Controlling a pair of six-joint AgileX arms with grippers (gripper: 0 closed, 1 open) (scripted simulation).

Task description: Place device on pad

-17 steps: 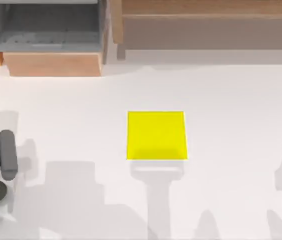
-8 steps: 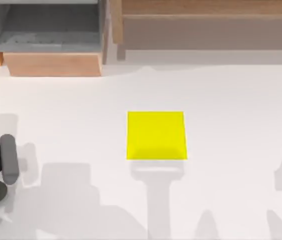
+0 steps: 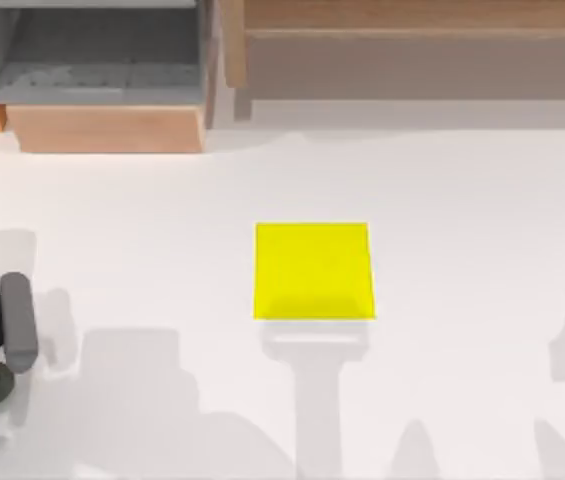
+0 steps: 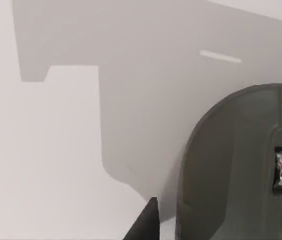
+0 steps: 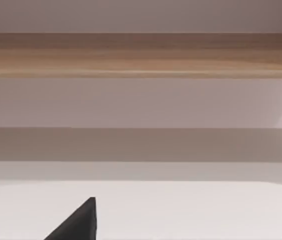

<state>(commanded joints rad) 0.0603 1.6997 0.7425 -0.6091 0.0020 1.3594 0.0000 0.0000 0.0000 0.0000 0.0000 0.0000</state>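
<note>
Left wrist view crops device (image 4: 240,170) at edge.

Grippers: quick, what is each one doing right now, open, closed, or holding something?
Left gripper: close beside the device; cannot be told.
Right gripper: away from the pad; cannot be told.

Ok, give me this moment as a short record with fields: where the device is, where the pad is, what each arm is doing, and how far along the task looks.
device: dark grey mouse, close under the left wrist camera, resting on the white table
pad: yellow square at the table's middle, nothing on it
left arm: at the table's left edge, one dark fingertip beside the device
right arm: parked, fingertip facing a wooden shelf
task state: device not yet on the pad
</note>
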